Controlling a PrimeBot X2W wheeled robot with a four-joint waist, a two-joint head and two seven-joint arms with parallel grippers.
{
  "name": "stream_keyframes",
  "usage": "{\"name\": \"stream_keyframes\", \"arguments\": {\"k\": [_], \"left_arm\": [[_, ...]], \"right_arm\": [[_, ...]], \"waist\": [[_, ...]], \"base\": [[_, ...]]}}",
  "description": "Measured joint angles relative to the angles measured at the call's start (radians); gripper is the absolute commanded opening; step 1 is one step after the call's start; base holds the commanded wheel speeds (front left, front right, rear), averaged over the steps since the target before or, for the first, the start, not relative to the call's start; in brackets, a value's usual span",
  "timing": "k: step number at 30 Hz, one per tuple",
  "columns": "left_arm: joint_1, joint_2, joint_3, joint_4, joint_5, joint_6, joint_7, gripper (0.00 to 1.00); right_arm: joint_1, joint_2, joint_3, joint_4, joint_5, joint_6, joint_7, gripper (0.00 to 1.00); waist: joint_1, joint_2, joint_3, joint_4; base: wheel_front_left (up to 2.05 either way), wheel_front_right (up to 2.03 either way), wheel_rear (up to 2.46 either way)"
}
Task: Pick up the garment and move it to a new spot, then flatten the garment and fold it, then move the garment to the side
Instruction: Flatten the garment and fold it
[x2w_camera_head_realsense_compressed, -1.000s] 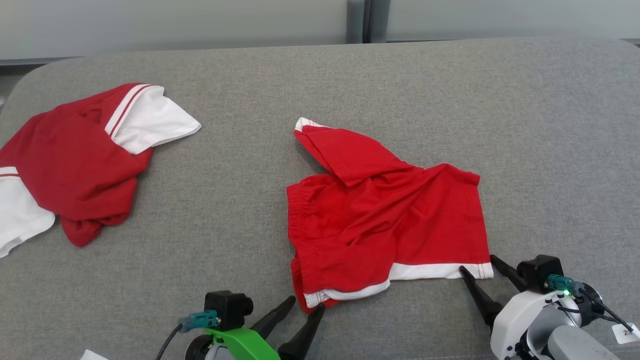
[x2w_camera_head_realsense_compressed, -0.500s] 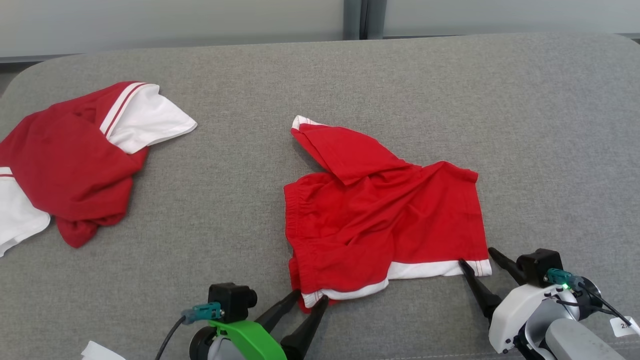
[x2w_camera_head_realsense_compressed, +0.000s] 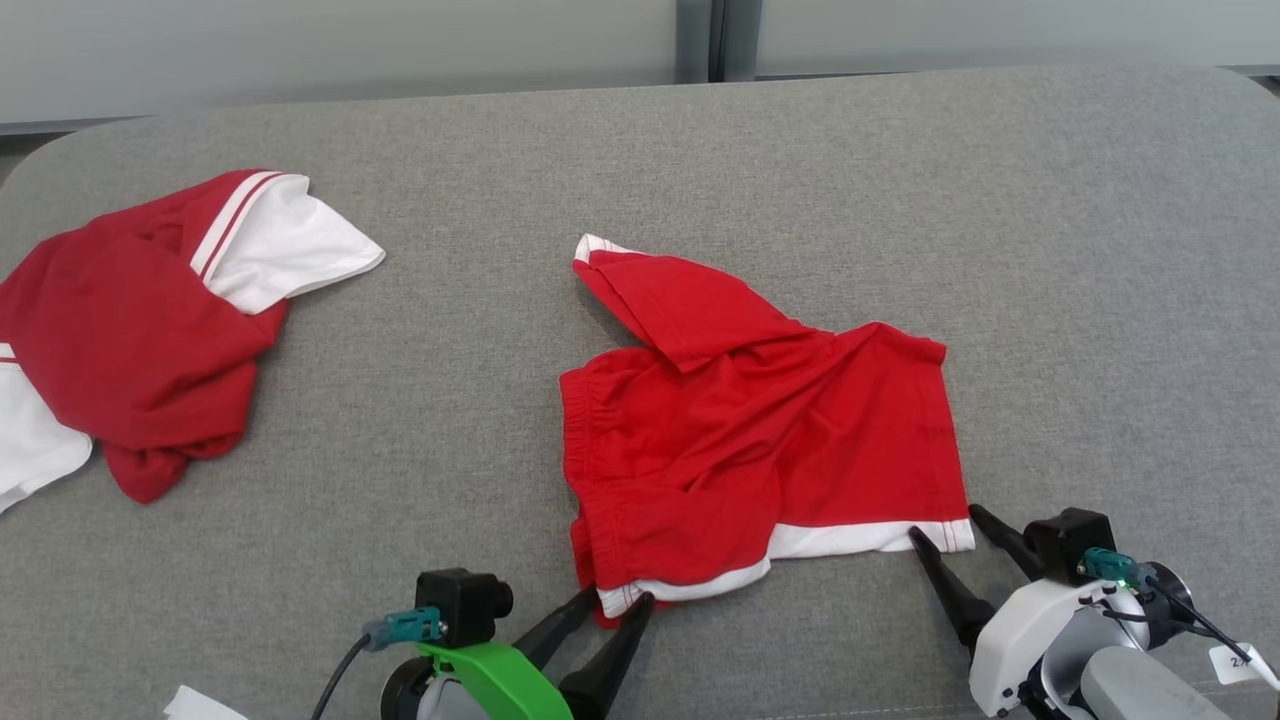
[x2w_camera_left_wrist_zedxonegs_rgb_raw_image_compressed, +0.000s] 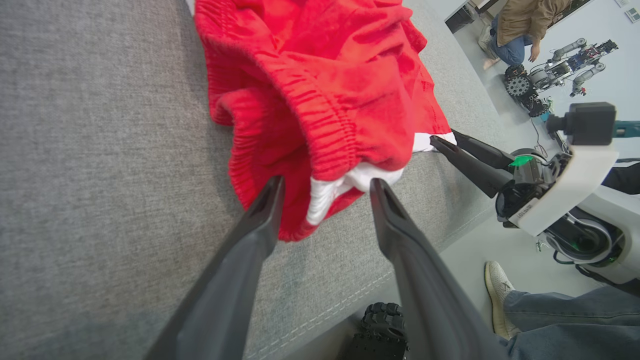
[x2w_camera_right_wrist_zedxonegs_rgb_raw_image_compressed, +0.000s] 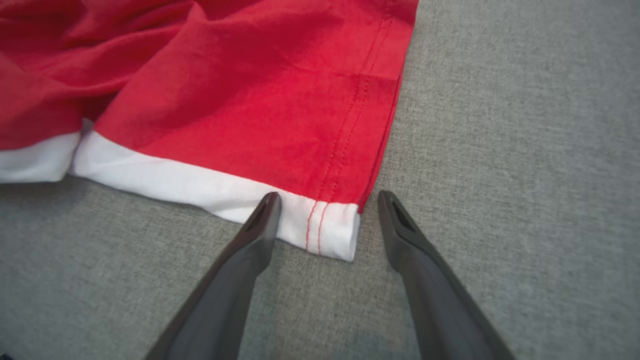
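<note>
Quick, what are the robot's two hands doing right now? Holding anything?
Left gripper: open, fingers astride the red shorts' near corner, not gripping.
Right gripper: open, fingers astride the white hem corner, not gripping.

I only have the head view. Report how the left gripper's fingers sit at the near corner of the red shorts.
Observer: In the left wrist view, the left gripper has its fingers apart, one on each side of the bunched, white-trimmed corner of the red shorts.
Operator: Now give me the right side.
Observer: The right wrist view shows the right gripper open, straddling the white hem corner, which lies flat on the grey cushion.
Operator: Check the floor beside us.
Observer: The left wrist view shows a person's shoe and jeans leg near the cushion's edge.
</note>
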Motion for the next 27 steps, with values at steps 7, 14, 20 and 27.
{"name": "stream_keyframes", "arguments": {"k": [7, 14, 20, 27], "left_arm": [[0.0, 0.0, -0.005, 0.013, -0.007, -0.001, -0.002, 0.49], [-0.016, -0.005, -0.009, 0.03, -0.008, -0.001, -0.022, 0.0], [-0.037, -0.011, -0.005, 0.029, -0.02, -0.001, -0.036, 0.0], [-0.054, 0.004, 0.01, -0.007, -0.034, -0.001, -0.023, 0.0]], "right_arm": [[-0.001, 0.009, 0.013, 0.01, 0.0, 0.006, -0.004, 1.0], [-0.003, 0.015, 0.018, 0.018, 0.003, 0.008, -0.01, 0.0], [-0.008, 0.021, 0.023, 0.014, 0.021, 0.017, -0.01, 0.0], [-0.057, -0.011, 0.04, -0.06, 0.048, 0.026, 0.005, 0.0]], "waist": [[0.0, 0.0, -0.003, -0.006], [0.0, 0.0, -0.004, -0.009], [0.0, 0.0, -0.006, -0.01], [0.0, 0.0, -0.011, -0.013]], "base": [[0.0, 0.0, 0.0], [0.0, 0.0, 0.0], [0.0, 0.0, 0.0], [0.0, 0.0, 0.0]]}}
